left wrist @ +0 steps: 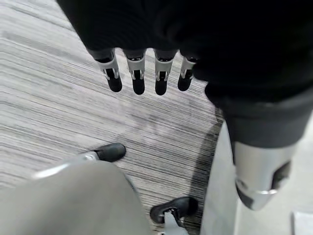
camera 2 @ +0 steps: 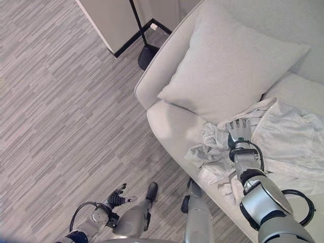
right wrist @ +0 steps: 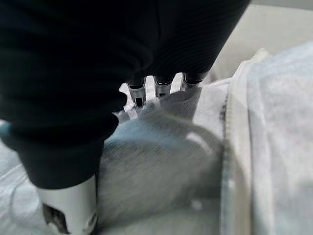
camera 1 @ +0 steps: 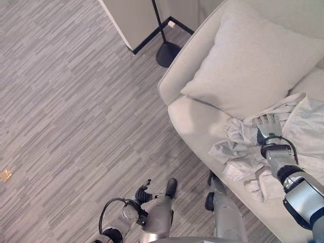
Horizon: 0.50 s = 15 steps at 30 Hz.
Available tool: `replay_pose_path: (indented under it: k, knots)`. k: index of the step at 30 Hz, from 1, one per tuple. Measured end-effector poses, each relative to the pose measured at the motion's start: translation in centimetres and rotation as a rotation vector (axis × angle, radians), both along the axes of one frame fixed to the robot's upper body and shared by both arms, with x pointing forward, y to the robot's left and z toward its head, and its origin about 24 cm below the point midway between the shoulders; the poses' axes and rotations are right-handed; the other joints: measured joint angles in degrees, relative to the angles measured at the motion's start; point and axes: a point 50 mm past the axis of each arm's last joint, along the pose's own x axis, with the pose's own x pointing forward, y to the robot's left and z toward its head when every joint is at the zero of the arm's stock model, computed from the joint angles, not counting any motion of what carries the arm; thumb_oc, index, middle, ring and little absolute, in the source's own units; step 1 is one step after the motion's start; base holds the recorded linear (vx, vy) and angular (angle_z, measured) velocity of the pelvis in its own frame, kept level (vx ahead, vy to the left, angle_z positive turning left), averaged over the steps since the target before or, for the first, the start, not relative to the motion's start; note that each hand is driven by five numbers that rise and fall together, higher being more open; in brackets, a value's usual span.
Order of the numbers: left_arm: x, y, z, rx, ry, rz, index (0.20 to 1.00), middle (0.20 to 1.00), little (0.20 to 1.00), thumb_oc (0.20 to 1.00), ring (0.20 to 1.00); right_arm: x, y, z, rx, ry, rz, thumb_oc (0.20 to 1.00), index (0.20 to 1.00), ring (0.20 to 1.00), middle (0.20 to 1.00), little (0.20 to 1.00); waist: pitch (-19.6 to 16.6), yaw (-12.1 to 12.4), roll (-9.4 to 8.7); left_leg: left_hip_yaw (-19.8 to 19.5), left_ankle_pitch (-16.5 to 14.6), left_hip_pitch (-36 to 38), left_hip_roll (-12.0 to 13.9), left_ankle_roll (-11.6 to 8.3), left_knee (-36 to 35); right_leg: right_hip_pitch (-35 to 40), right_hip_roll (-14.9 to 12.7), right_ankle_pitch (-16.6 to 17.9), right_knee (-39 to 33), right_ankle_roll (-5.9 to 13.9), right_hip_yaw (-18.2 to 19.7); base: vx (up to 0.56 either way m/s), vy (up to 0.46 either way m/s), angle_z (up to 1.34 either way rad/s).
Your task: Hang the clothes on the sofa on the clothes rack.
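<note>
While the clothes [camera 2: 283, 136] lie on the sofa [camera 2: 167, 121], the right hand [camera 2: 240, 132] is pressed in.
Its fingers [right wrist: 138, 93] are buried, grip untellable; a loose fold could be snagged and dropped.

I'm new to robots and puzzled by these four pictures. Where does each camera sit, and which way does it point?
Left eye: on the head, looking down at sofa, clothes and floor; both arms show.
Right eye: beside it, same scene.
Left wrist: on the left arm, looking past the left robot hand at floor.
Right wrist: on the right arm, looking past the right robot hand into the clothes.
Shared: both eye views show the right robot hand on the clothes.
</note>
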Motion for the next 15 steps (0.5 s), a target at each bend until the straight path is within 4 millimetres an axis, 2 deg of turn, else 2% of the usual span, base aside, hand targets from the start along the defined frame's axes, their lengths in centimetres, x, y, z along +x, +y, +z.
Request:
replay_pose_path:
  k: [4, 10, 13, 14, 15]
  knots:
    - [0.0, -0.1, -0.1, 0.006, 0.000, 0.010, 1.000, 1.000, 1.000, 1.000, 1.000, -0.4, 2.5, -2.5, 0.041, 0.118, 0.021, 0.200, 0.200, 0.200, 0.200, 0.200, -0.1, -0.2, 0.14, -0.6, 0.1, -0.7, -0.2, 0.07, 0.1, -0.6, -0.2, 0.1, 0.2, 0.15, 0.0, 0.02, 0.004, 0.03]
    - [0.7, -1.3, 0.1, -0.009, -0.024, 0.013, 1.000, 1.000, 1.000, 1.000, 1.000, -0.7, 3.1, -3.1, 0.088, 0.122, 0.035, 0.200, 0.200, 0.200, 0.200, 0.200, -0.2, -0.3, 0.28, -2.8, 0.6, 0.5, 0.2, -0.72, 0.0, 1.8, -0.2, 0.1, 0.2, 0.17, -2.1, 0.02, 0.042, 0.18]
    - [0.8, -1.5, -0.1, 0.026, -0.013, 0.007, 1.000, 1.000, 1.000, 1.000, 1.000, -0.6, 3.6, -2.8, 0.165, 0.057, 0.029, 0.200, 0.200, 0.200, 0.200, 0.200, -0.6, -1.5, -0.60, -2.6, 0.4, 1.9, -0.3, -0.45, 0.0, 3.0, -0.5, 0.1, 0.2, 0.20, -1.7, 0.03, 0.075, -0.08]
    - [0.7, -1.3, -0.2, 0.037, -0.004, 0.014, 1.000, 1.000, 1.000, 1.000, 1.000, -0.7, 3.8, -2.8, 0.205, 0.013, 0.026, 0.200, 0.200, 0.200, 0.200, 0.200, -2.0, -2.4, -2.52, -1.5, 0.1, 2.7, -0.7, 0.00, 0.1, 3.2, -0.9, 0.2, 0.3, 0.24, -0.6, 0.08, 0.161, -0.18]
    - [0.7, -1.1, -0.2, 0.041, -0.002, 0.021, 1.000, 1.000, 1.000, 1.000, 1.000, -0.9, 3.5, -2.4, 0.273, -0.037, 0.006, 0.200, 0.200, 0.200, 0.200, 0.200, -2.1, -3.2, -3.18, -1.1, -0.2, 3.7, -1.1, 0.33, 0.0, 4.0, -0.6, 0.1, 0.4, 0.27, -0.4, 0.07, 0.142, -0.24]
